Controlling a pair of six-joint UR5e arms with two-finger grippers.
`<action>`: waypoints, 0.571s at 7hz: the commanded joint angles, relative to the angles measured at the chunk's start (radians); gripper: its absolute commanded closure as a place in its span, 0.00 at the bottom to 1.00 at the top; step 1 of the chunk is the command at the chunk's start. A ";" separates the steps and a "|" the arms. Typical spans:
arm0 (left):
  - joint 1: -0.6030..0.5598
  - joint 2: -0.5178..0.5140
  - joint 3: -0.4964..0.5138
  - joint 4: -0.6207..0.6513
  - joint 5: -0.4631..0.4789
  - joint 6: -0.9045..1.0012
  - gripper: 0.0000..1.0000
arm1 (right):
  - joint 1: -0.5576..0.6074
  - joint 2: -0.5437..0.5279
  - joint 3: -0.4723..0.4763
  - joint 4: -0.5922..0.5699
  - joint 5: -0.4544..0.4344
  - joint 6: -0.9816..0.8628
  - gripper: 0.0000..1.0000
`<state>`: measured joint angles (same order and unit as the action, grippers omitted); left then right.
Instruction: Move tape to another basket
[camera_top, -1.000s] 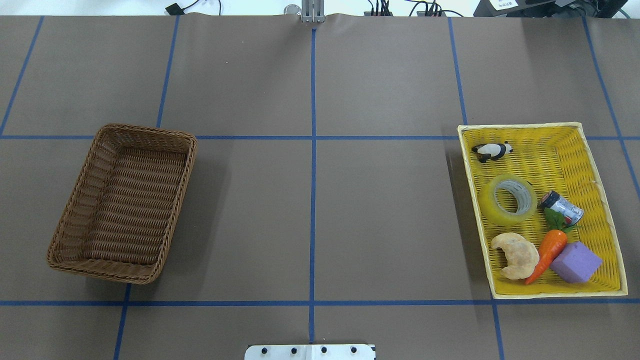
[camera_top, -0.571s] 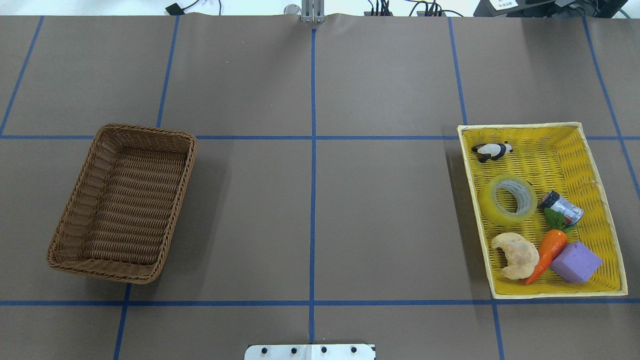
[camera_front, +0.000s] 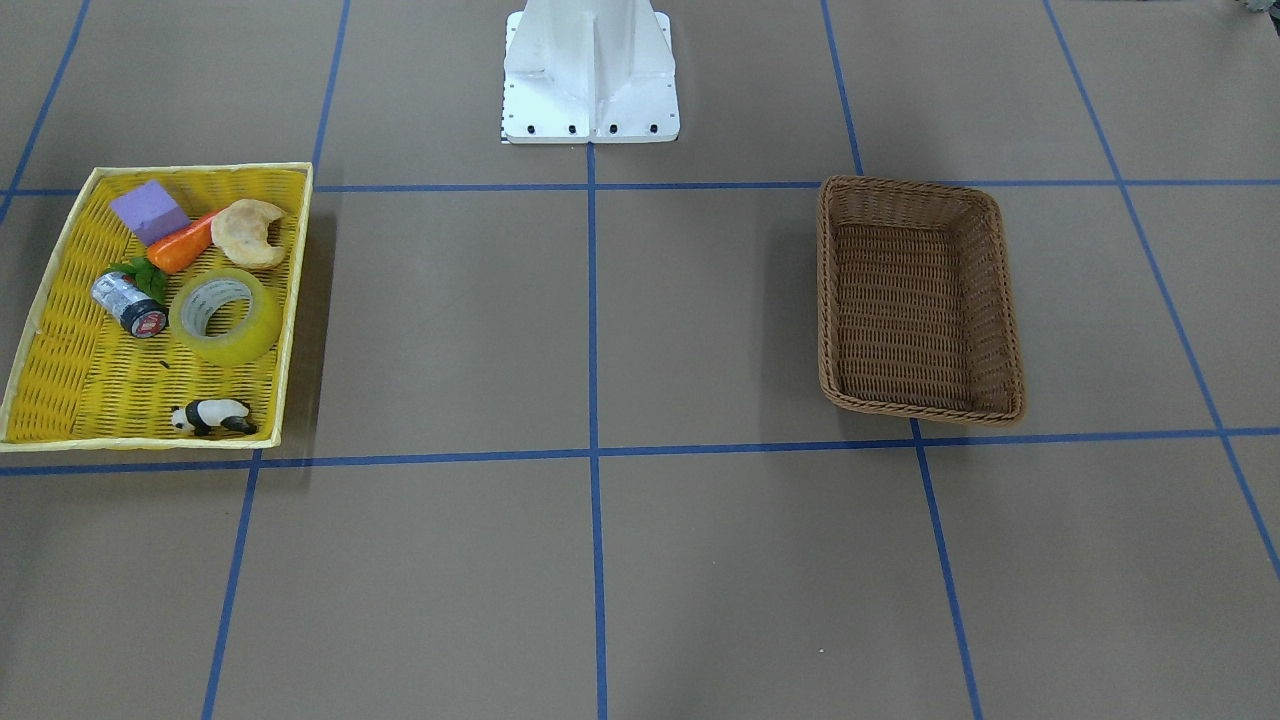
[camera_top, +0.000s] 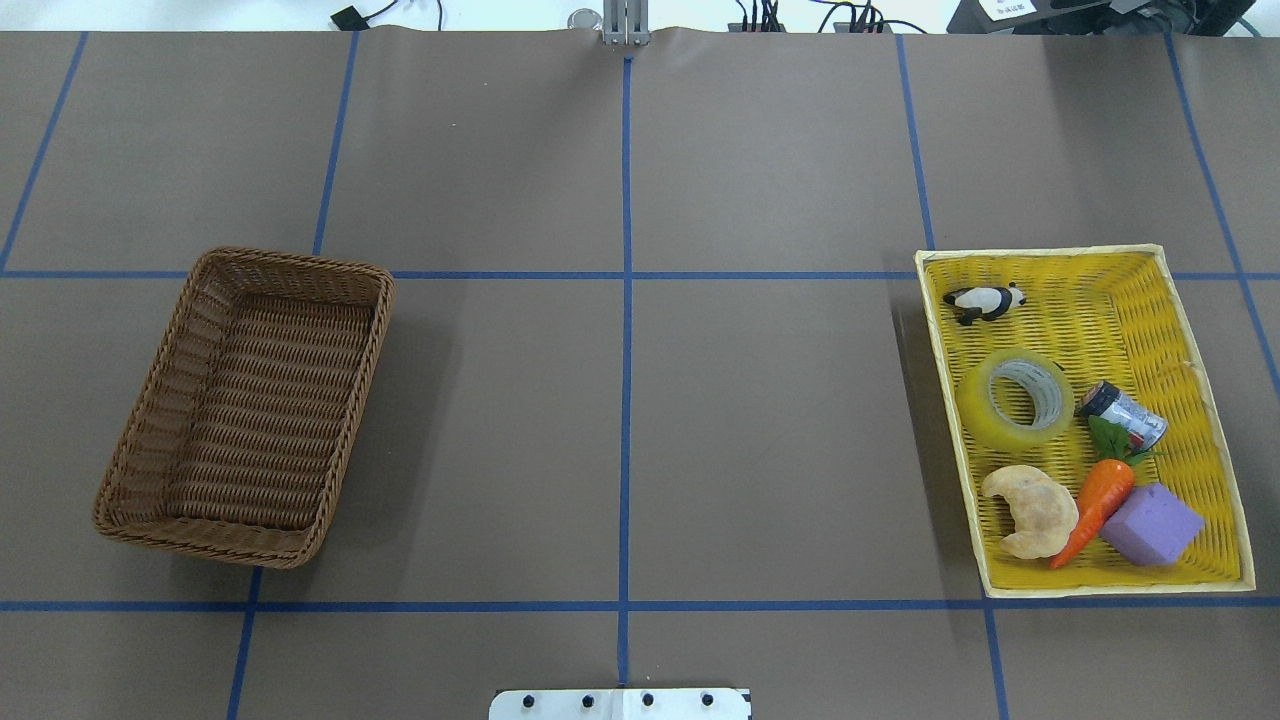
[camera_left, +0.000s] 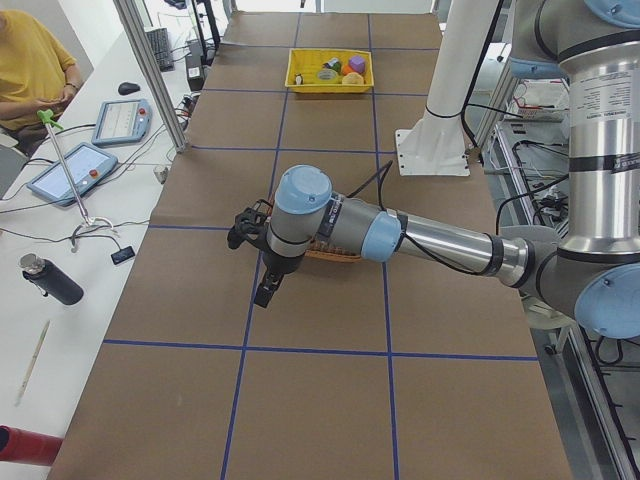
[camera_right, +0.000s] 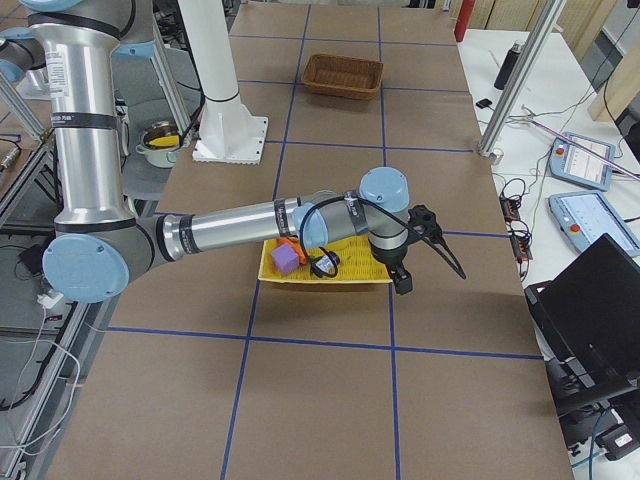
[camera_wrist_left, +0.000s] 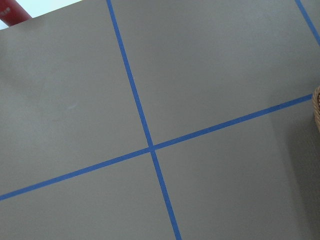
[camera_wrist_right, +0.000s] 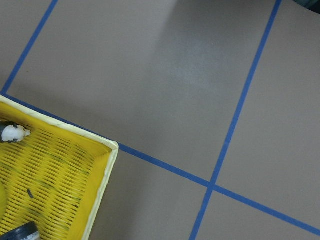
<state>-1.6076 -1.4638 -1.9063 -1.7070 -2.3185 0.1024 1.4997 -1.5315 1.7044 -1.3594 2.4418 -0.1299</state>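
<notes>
We find the tape (camera_top: 1015, 400) flat in the yellow tray (camera_top: 1200, 330) — hole up, axis near upright — well apart from the basket (camera_top: 245, 405); of left claw (camera_left: 240, 232) and right claw (camera_right: 448, 258) we cannot tell the gap.

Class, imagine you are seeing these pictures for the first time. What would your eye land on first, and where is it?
The bright yellow tray on the robot's right side of the table stands out first, crowded with the tape, an orange carrot, a purple block and other small things. Across from it, on the robot's left side, sits the brown wicker basket, holding nothing.
</notes>
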 joint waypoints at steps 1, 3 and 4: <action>0.001 -0.001 0.015 -0.011 -0.004 0.005 0.01 | -0.097 0.007 0.059 0.016 0.042 0.156 0.00; 0.003 0.002 0.073 -0.050 -0.005 0.007 0.01 | -0.282 0.004 0.173 0.016 -0.172 0.405 0.00; 0.003 0.008 0.102 -0.116 -0.005 0.005 0.01 | -0.371 0.005 0.179 0.016 -0.238 0.470 0.00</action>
<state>-1.6049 -1.4606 -1.8402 -1.7611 -2.3234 0.1086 1.2408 -1.5266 1.8544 -1.3440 2.3037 0.2340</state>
